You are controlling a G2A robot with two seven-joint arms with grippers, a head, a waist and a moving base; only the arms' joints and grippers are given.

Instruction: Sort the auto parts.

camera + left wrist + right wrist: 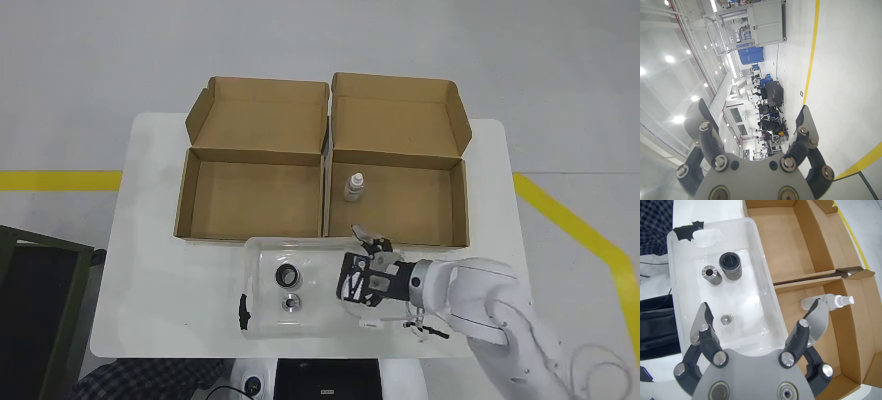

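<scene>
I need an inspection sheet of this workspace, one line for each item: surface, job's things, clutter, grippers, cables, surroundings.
Surface: white table, carrying a bin and two boxes.
Job's things: clear bin holds a dark bearing, a slotted metal sleeve and a small metal disc, all apart. Behind it, the left box and the right box stand open; a spray bottle is in the right box.
Clutter: black tape on the bin's rim.
Grippers: right gripper open above the bin, near the disc; left gripper open, holding nothing, facing the room.
Cables: thin dark cable beside the bin.
Surroundings: yellow floor line.
</scene>
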